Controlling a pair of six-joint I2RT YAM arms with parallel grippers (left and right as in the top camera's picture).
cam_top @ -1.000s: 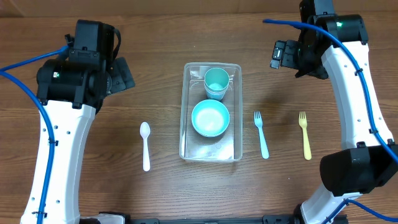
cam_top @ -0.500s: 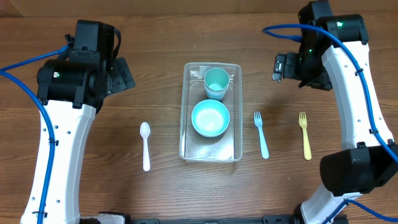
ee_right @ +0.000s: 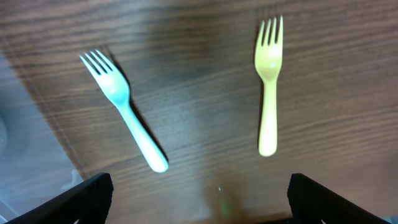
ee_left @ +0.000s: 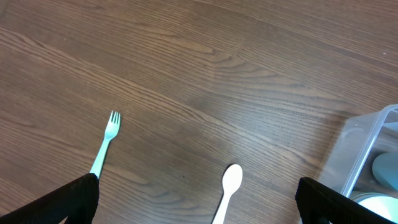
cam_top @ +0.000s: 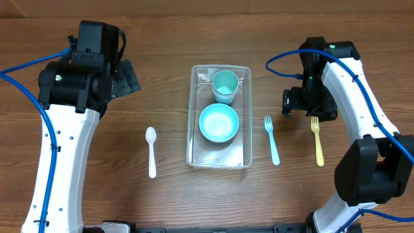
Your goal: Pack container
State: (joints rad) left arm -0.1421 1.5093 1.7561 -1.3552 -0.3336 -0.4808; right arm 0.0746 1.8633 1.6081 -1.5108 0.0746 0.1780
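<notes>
The clear container stands mid-table and holds a teal cup and a teal bowl. A white spoon lies left of it; a light-blue fork and a yellow fork lie right of it. My right gripper hovers over the heads of the two forks, open and empty; its wrist view shows the blue fork and the yellow fork ahead of the jaws. My left gripper is open and empty, high at the back left.
The left wrist view shows the spoon, the container's corner and another light-blue fork to the spoon's left, hidden under the left arm in the overhead view. Bare wooden tabletop surrounds everything.
My right arm has swung from the back right forward and down, to above the two forks. The left arm and all objects have stayed put.
</notes>
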